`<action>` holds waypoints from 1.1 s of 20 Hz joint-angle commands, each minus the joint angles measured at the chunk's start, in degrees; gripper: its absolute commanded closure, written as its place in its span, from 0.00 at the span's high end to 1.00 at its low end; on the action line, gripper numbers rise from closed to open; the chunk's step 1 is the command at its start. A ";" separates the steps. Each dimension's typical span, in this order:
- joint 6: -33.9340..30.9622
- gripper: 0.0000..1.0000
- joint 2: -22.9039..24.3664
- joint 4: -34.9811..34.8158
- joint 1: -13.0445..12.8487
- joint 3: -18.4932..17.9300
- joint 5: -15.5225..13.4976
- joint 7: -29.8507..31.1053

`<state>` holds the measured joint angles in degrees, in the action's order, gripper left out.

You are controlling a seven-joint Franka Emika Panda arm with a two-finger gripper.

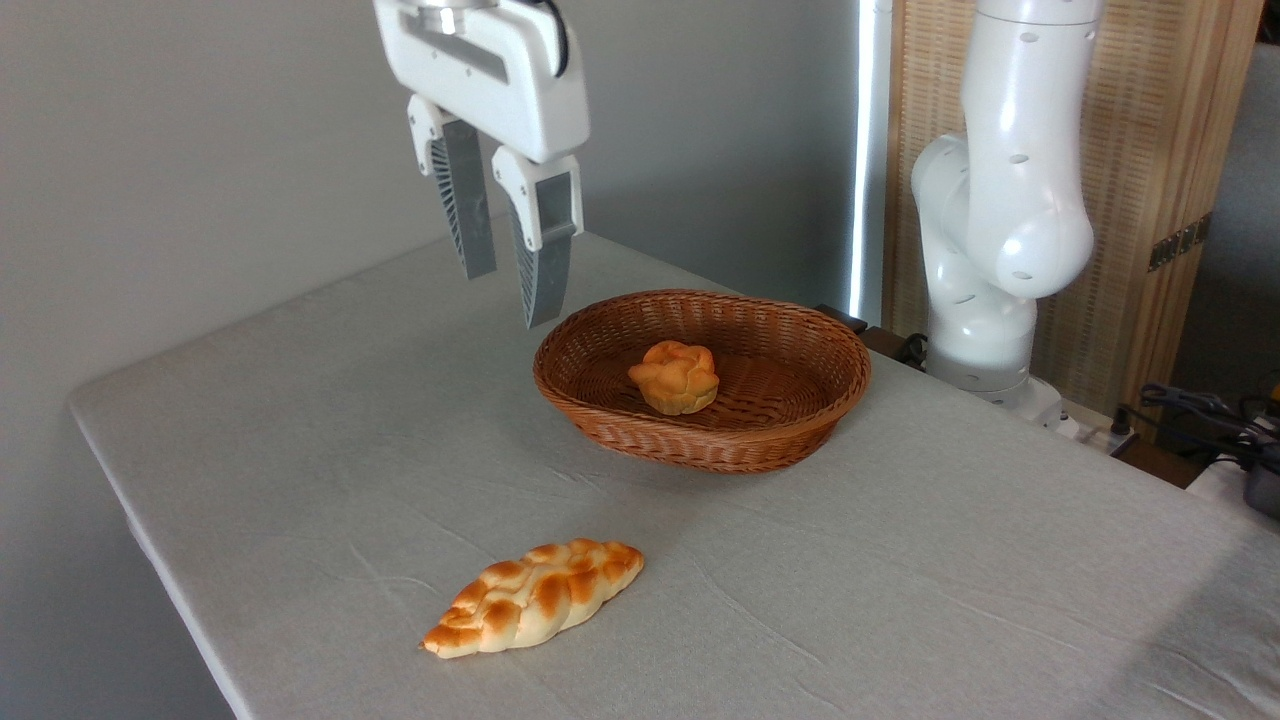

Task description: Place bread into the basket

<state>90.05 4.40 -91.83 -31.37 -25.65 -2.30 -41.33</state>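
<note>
Bun point(675, 376) sits in basket point(700, 445), looks light, soft, squashable, best gripped gently across sides; end effector point(510, 300) open, empty, above.

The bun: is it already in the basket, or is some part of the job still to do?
Done: the bun lies inside the basket, free of the gripper. In hand: nothing; the fingers hang empty and apart, above the table to the basket's left. Left: nothing for the bun, as it looks. The braided loaf lies on the table outside the basket.
</note>
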 commanded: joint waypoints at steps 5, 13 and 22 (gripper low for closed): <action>-2.95 1.00 -3.26 4.29 4.98 2.24 -1.30 0.29; -2.86 1.00 -3.43 3.85 21.78 20.71 -0.95 0.29; -2.95 1.00 -3.96 4.02 25.57 24.50 -0.42 0.29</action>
<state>88.89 1.36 -89.04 -7.49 -2.84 -2.41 -41.11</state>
